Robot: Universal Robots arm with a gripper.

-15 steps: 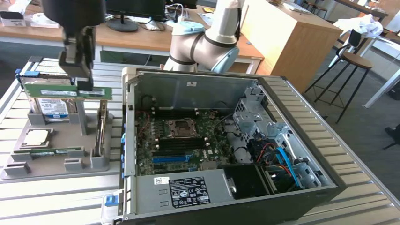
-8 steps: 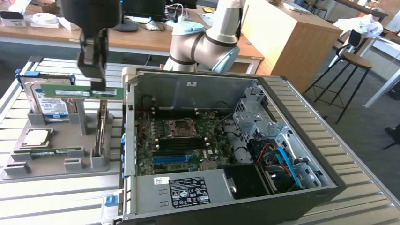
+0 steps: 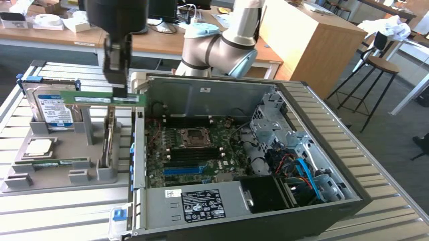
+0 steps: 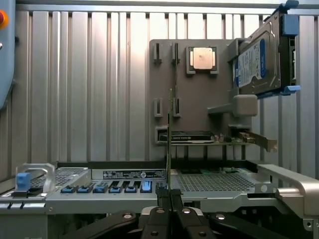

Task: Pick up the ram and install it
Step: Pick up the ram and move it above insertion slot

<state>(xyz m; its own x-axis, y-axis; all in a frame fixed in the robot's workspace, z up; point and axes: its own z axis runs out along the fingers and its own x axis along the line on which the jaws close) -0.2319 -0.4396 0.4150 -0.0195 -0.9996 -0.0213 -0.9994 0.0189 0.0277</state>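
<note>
The fingers (image 3: 118,88) (image 4: 161,199) are pinching shut on the ram (image 3: 87,99) (image 4: 169,134), gripping it on its upper long edge about two thirds of the way along, toward the open computer case (image 3: 201,98). The ram is hanging level in the air, long edge flat, just outside the case's wall on the exterior view's left, with its nearer end almost reaching that wall. In the wrist view it is showing edge-on as a thin green line running out from between the fingers. The arm (image 3: 221,45) is bending in from behind the case.

A grey holder (image 3: 60,178) (image 4: 199,109) is lying under the ram, beside the case on the exterior view's left, and the ram is sitting clear above it. On this holder a hard drive (image 3: 54,110) (image 4: 251,62) is standing on edge, farther from the case than the ram. A square silver CPU (image 3: 39,146) (image 4: 202,59) lying flat and a second green stick (image 3: 57,161) standing on edge are farther from the case as well.

Inside the case, the motherboard (image 3: 194,155) is lying exposed with its blue slots (image 3: 184,169) facing up. Case and holder are both resting on a slatted metal surface (image 3: 60,211).
</note>
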